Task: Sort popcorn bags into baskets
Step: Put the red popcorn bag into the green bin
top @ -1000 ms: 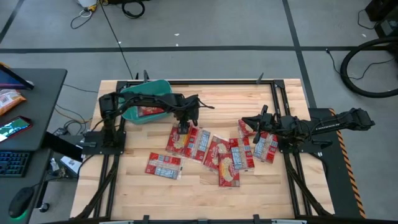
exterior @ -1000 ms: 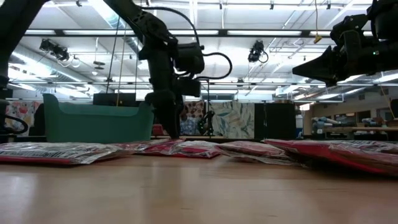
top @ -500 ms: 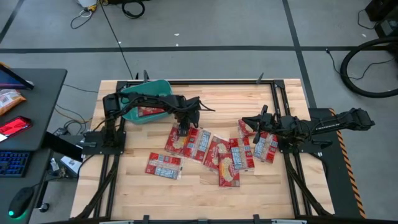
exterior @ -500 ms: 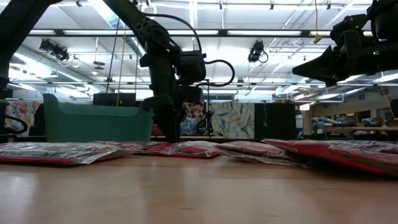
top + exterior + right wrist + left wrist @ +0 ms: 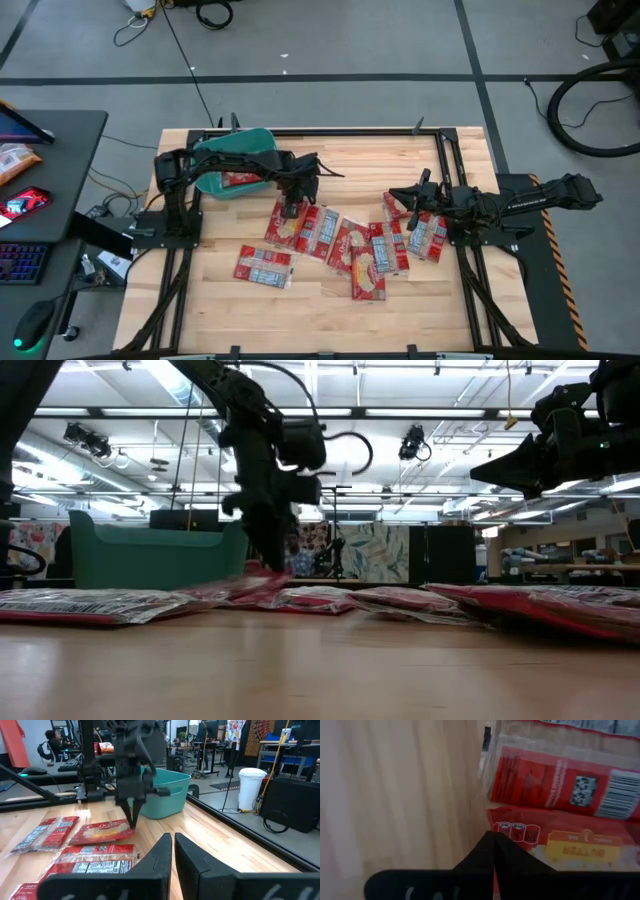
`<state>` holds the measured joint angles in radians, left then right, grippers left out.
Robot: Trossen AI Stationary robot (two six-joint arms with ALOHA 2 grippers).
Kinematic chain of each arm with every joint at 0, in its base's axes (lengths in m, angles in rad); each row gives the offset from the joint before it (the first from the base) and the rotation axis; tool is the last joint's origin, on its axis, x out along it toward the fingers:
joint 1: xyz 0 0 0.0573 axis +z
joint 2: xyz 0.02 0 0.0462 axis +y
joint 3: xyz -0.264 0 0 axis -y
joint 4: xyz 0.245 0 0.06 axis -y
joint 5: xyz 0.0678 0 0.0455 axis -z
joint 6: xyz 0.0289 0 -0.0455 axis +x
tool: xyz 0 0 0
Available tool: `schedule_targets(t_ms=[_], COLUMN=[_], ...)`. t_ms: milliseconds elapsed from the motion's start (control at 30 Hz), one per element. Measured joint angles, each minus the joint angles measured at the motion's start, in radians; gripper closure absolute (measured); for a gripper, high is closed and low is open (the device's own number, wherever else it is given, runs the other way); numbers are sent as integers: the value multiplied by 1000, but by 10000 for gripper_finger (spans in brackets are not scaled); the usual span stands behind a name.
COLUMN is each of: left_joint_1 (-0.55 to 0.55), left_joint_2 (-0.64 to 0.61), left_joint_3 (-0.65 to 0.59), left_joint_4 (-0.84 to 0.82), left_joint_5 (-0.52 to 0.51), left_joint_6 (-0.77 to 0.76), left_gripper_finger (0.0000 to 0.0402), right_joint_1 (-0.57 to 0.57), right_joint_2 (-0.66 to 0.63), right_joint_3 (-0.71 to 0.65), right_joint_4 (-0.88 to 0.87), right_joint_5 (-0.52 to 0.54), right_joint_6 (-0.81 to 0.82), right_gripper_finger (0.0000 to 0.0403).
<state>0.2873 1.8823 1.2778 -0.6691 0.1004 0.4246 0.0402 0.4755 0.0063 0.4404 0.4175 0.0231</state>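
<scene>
1. Right tool hangs above the pale wooden bench, fingers pinched together, nothing in them.
2. Left tool is clamped on the edge of a flat red popcorn bag, just beside the pile.
3. Teal plastic tub sits at the far corner.

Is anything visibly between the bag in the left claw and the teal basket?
Nothing visible. The left claw is shut on the popcorn bag just beside the teal basket; only bare table lies between them. One bag already sits inside.
</scene>
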Motion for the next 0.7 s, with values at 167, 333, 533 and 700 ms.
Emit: schedule_targets(t_ms=[167,333,533,700], left_joint_1=[-4,-21,-28,-28], left_joint_2=[-94,-197,-318,-397], left_joint_3=[0,0,0,0], left_joint_4=[-55,-103,-189,-235], left_joint_5=[-38,-56,-62,-63], left_joint_6=[-27,-81,-189,-286], left_gripper_finger=[398,399,400,400], right_joint_1=[0,0,0,0], right_joint_2=[0,0,0,0], right_joint_3=[0,0,0,0], right_joint_4=[0,0,0,0], right_joint_5=[0,0,0,0], right_joint_6=[0,0,0,0], right_gripper_finger=[377,377,377,377])
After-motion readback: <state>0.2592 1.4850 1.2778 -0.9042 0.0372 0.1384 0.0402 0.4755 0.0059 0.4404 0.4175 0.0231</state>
